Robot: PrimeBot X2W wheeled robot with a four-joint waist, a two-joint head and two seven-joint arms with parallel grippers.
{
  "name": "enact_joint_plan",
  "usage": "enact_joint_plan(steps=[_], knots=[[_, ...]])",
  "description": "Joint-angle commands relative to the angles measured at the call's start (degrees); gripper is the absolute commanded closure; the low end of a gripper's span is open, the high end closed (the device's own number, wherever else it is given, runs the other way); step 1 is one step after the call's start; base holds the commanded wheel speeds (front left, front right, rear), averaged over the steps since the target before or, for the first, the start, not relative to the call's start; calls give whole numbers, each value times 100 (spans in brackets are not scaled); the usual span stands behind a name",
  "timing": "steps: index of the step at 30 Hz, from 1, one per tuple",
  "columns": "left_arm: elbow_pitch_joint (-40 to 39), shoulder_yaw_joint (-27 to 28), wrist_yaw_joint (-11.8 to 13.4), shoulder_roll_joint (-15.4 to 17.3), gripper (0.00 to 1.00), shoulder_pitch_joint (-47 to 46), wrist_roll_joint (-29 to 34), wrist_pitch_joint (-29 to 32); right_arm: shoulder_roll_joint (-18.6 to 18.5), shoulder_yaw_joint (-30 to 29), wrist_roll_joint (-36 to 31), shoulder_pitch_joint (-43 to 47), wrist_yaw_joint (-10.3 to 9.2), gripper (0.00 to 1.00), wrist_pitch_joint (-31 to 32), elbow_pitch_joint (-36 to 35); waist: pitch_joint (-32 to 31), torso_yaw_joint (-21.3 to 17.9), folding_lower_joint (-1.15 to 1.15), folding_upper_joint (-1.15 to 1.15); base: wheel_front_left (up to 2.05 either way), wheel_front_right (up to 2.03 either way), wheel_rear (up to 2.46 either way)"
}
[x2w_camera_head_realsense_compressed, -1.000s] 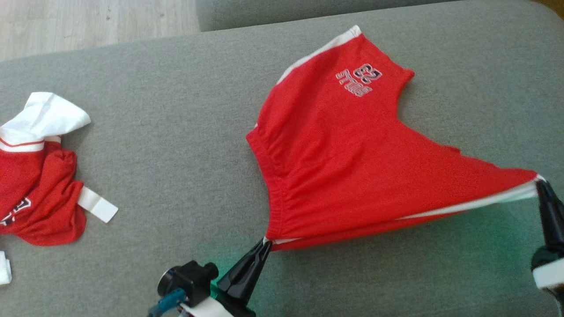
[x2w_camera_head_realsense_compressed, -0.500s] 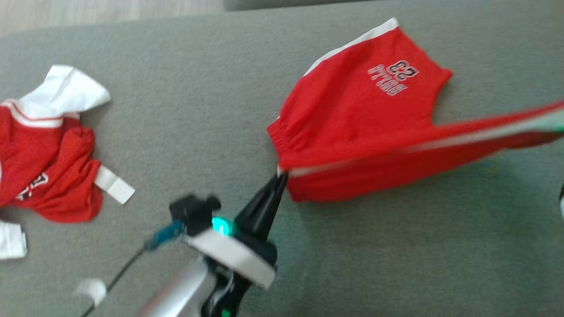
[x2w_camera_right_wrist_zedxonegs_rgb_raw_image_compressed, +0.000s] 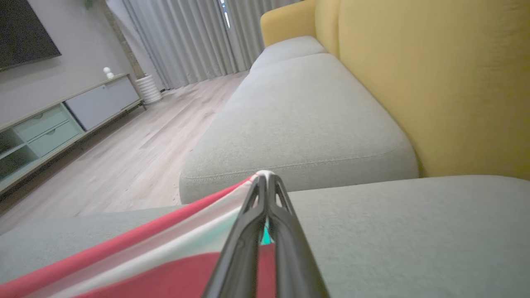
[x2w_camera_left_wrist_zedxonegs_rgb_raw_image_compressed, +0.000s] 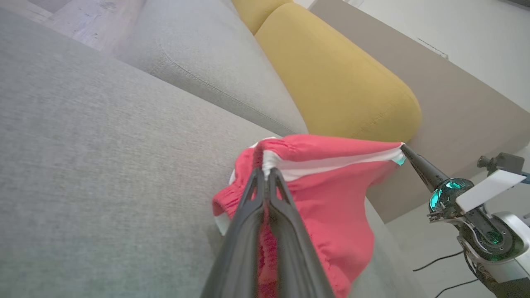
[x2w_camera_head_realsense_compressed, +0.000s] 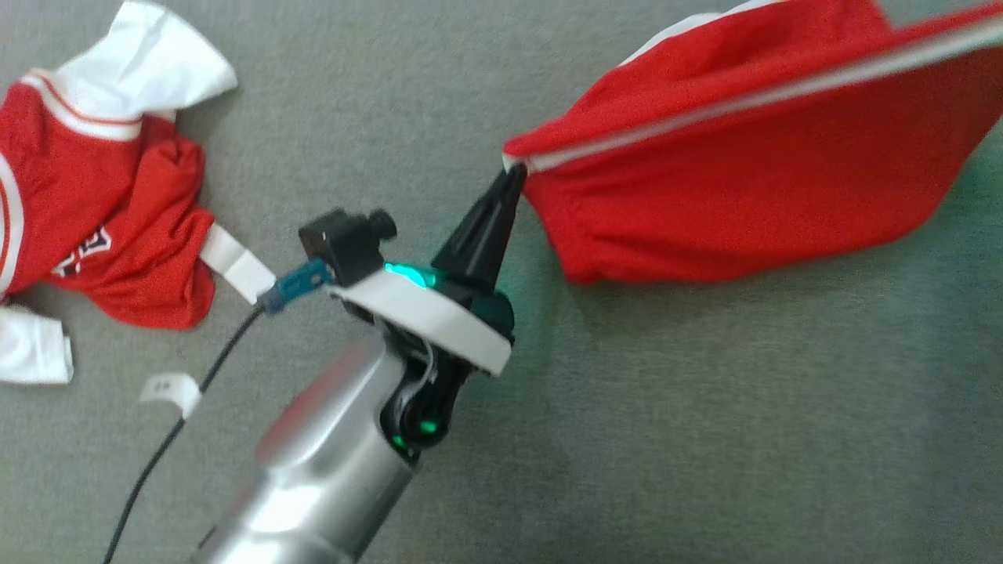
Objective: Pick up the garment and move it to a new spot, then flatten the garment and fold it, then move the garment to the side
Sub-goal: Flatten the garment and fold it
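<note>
Up off the grey seat (x2w_camera_head_realsense_compressed: 705, 439) has come the near side of the red shorts (x2w_camera_head_realsense_compressed: 752, 180), which lay spread out a second ago; now it hangs over the rest. Left gripper (x2w_camera_head_realsense_compressed: 512, 167) is pinched shut on one end of the white stripe (x2w_camera_head_realsense_compressed: 744, 102), right gripper (x2w_camera_right_wrist_zedxonegs_rgb_raw_image_compressed: 266, 177) on the other. That tight stripe is the long way, running left to right, and the lifted cloth droops below. This looks like the folding step. Next both arms should lay the held edge down on the far side and let go.

Shorts (x2w_camera_head_realsense_compressed: 744, 196) blurred, cut off at right edge.
</note>
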Motion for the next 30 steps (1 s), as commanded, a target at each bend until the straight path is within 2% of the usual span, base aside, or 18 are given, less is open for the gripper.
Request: enact_joint_plan(steps=[1, 6, 11, 12, 14, 15, 16, 17, 18, 26, 30], knots=[[3, 162, -28, 22, 100, -318, -123, -68, -195, 231, -69, -382, 37, 100, 97, 20, 325, 242, -2, 0, 0, 0, 0], [306, 10, -34, -34, 100, -696, -336, -62, -322, 745, -212, -1219, 37, 100, 182, 643, 605, 327, -2, 0, 0, 0, 0], [482, -218, -35, -47, 100, -929, -495, -124, -287, 1177, -230, -1875, 37, 100, 272, 1470, 771, 397, -2, 0, 0, 0, 0], [516, -258, -35, -49, 72, -961, -523, -147, -270, 1225, -238, -1984, 37, 100, 235, 1627, 792, 409, -2, 0, 0, 0, 0], [571, -341, -35, -54, 41, -1000, -611, -170, -212, 1331, -196, -2161, 37, 100, 172, 1925, 821, 419, -2, 0, 0, 0, 0], [601, -373, -35, -49, 14, -1019, -635, -203, -186, 1377, -173, -2237, 37, 100, 106, 2053, 831, 418, -2, 0, 0, 0, 0], [633, -404, -35, -44, 6, -1032, -657, -239, -153, 1442, -118, -2296, 37, 88, 33, 2150, 835, 415, -2, 0, 0, 0, 0], [670, -436, -35, -36, 0, -1039, -677, -272, -130, 1482, -35, -2343, 37, 44, -41, 2253, 830, 410, -2, 0, 0, 0, 0], [714, -462, -35, -23, 0, -1045, -686, -314, -125, 1517, 42, -2386, 37, 0, -120, 2354, 819, 402, -2, 0, 0, 0, 0], [973, -348, -12, 116, 0, -909, -379, -869, -256, 1952, 592, -2288, 37, 0, -744, 2419, 560, 169, -2, 0, 0, 0, 0], [782, 92, 295, 150, 0, -597, 281, -972, -385, 2179, 877, -1940, 37, 0, -1097, 2229, 294, 37, -2, 0, 0, 0, 0]])
